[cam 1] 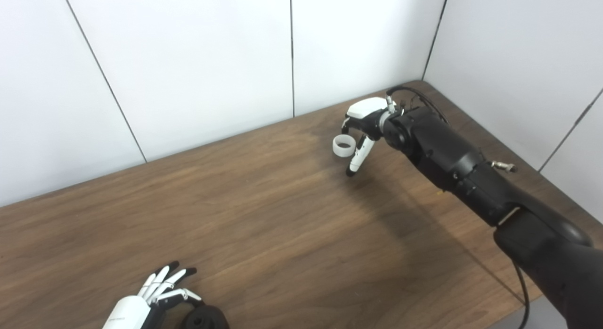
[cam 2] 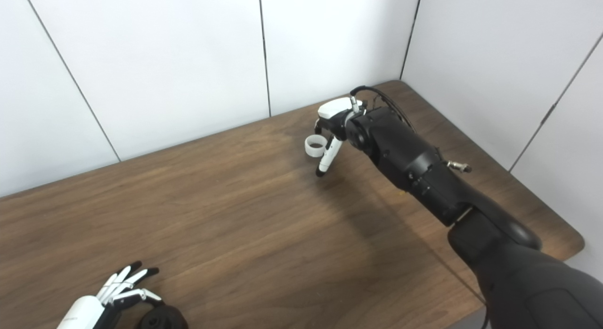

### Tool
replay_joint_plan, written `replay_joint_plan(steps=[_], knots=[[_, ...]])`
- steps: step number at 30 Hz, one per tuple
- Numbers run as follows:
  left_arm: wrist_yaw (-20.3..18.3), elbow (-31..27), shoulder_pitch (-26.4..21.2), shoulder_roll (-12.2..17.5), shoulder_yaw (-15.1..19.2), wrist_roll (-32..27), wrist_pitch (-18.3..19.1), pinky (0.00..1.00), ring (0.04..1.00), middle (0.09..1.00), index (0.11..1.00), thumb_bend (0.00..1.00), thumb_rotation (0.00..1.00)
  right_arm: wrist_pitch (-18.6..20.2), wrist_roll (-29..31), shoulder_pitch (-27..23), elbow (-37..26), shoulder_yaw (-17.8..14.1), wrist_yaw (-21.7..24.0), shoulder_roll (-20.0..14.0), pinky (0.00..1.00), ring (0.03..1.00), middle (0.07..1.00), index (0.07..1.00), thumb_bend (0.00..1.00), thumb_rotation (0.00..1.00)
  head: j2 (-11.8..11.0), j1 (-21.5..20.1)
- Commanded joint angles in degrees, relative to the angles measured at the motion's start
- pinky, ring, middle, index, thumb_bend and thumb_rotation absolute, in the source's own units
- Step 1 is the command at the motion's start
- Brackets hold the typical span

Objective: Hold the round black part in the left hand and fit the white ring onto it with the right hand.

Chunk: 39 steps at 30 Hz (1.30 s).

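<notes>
Far back on the worktop, right robot hand is open around white ring; left robot hand, fingers spread, touches round black part.

You are looking at a dark brown wooden table with a smooth, slightly satin top and clear grain. The small white plastic ring looks smooth and matt. The round black part looks like matt plastic (half cut off, so hard to judge). Both the left hand and right hand show glossy white shells. The wall panels are smooth, matt white.
</notes>
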Motion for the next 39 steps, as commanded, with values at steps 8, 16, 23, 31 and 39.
replay_joint_plan(steps=[8,16,23,31,39], knots=[[-2.09,-0.32,1.59,0.97,-0.76,1.2,0.42,1.0,0.986,0.901,0.48,0.52,0.05,0.31,0.14,-3.19,-0.74,-0.6,-2.29,-0.91,0.97,1.0,1.0,0.852,0.94,0.54,0.05,0.33],[-2.08,-0.56,1.8,1.05,-0.8,1.66,0.66,1.0,0.983,0.902,0.48,0.52,0.05,0.12,0.14,-3.08,-0.65,-0.43,-2.78,-0.66,0.97,1.0,1.0,0.852,0.93,0.55,0.05,0.76],[-1.96,-0.8,1.97,1.0,-0.82,1.73,0.59,1.0,0.979,0.898,0.48,0.52,0.05,-0.23,0.11,-3.09,-0.44,-0.23,-3.0,-0.58,0.96,1.0,1.0,0.849,0.92,0.55,0.08,1.0],[-1.96,-0.9,2.16,0.97,-0.73,1.73,0.73,1.0,0.981,0.899,0.48,0.52,0.05,-1.54,0.87,-2.78,0.03,-0.06,-5.31,-0.5,0.94,0.99,0.958,0.731,0.79,0.43,0.16,1.29],[-2.05,-1.12,2.18,1.03,-0.76,1.49,1.01,1.0,0.985,0.902,0.48,0.52,0.05,-4.34,1.91,-2.38,0.97,0.11,-9.78,-0.73,0.89,0.955,0.886,0.485,0.51,0.14,0.19,1.54]])
